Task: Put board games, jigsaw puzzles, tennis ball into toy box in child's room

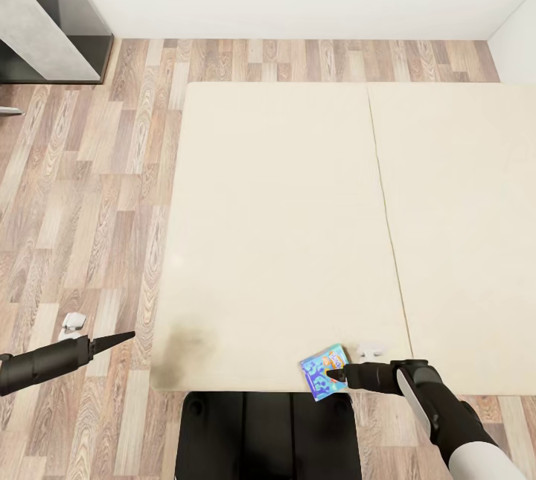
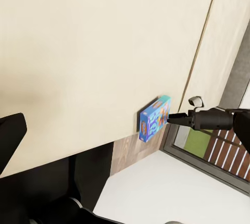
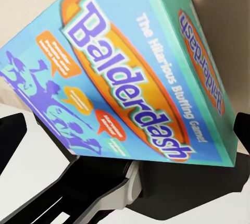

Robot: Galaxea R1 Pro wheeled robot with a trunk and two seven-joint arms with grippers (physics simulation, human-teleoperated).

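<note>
Retrieval of a board game from the bed appears under way. Left hand hangs over the floor, empty, fingers spread wide open. At the bed's near edge, the right hand grips the blue Balderdash box; next comes carrying it to the toy box.
</note>
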